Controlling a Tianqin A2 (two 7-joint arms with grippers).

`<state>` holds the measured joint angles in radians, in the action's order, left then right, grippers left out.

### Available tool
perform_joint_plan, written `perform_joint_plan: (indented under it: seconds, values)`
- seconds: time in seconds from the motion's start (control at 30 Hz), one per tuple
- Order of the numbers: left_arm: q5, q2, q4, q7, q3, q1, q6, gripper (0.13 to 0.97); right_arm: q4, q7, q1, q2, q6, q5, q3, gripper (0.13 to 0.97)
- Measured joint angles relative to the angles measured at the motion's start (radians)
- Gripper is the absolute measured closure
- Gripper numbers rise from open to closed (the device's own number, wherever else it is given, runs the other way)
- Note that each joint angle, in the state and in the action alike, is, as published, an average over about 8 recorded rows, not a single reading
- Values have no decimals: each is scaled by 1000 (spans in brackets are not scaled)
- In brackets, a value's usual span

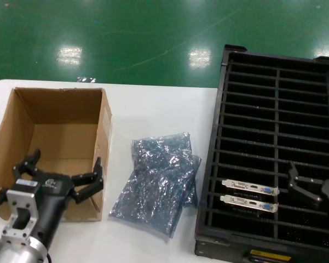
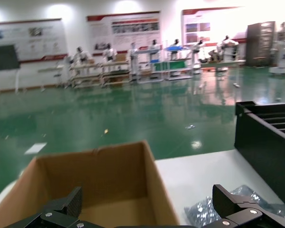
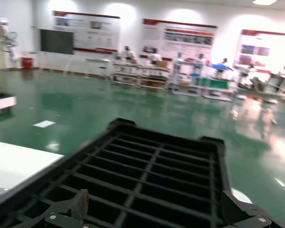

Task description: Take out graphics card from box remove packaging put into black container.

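**Both grippers open and empty, two cards seated in tray**

The white table (image 1: 153,109) was seen carrying everything. The black tray (image 1: 273,98) was placed on the right side; two graphics cards (image 1: 250,189) (image 1: 249,204) were slotted in adjacent near rows of its left column. The cardboard box (image 1: 22,126) was set at the left, no card visible inside. Empty antistatic bags (image 1: 159,181) were piled between box and tray. The left gripper (image 1: 60,175) was held wide open over the box's near wall, nothing gripped. The right gripper (image 1: 312,183) was held open above the tray's near right, empty.
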<state>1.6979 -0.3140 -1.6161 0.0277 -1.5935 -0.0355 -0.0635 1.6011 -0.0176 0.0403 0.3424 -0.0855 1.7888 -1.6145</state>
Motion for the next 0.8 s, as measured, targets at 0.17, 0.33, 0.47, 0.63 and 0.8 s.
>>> perform_joint_plan:
  seconds: [0.17,0.33,0.47,0.63,0.8]
  values:
    - [51,7,8,-14,-3,18,32,132,-1,9,-20,-21,43,6,7,129]
    - [60,8,9,-16,-4,21,38,132,-1,11,-24,-25,51,7,9,129]
    - [61,8,10,-17,-4,21,38,132,-1,11,-24,-25,51,7,9,129]
    - [61,8,10,-17,-4,21,38,132,-1,11,-24,-25,51,7,9,129]
    - [61,8,10,-17,-4,21,38,132,-1,11,-24,-25,51,7,9,129]
